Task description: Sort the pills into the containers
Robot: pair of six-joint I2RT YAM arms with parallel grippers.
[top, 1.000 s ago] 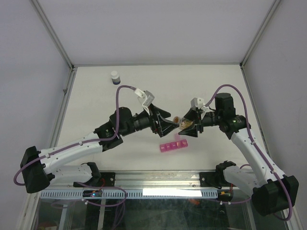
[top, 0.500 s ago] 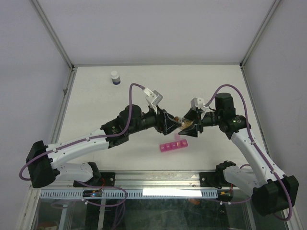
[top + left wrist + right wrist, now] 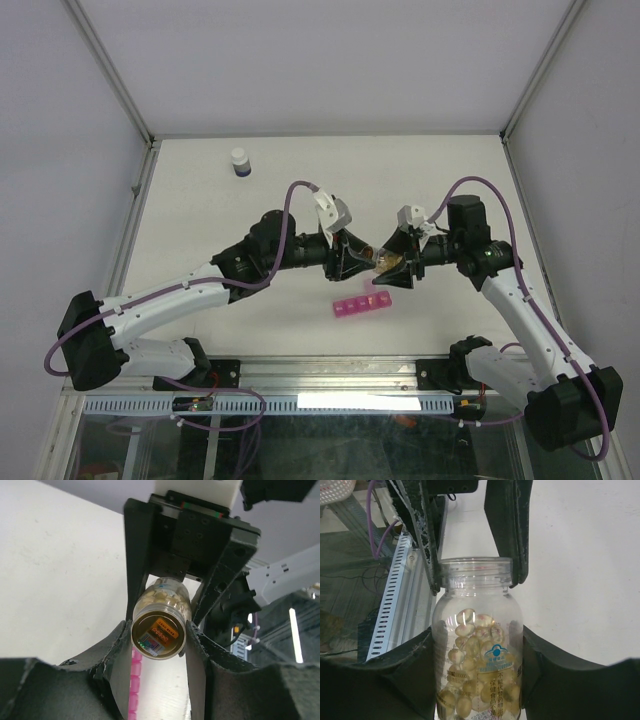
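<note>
The pink pill box (image 3: 362,304) lies on the worktop (image 3: 200,210), just under the bottle (image 3: 477,630) of pills (image 3: 470,645). My right end effector (image 3: 392,268) holds the bottle's body, and my left end effector (image 3: 366,258) is squeezed shut on its top end. If I twist or pull too hard, the bottle could slip and pills could spill beside the box.
</note>
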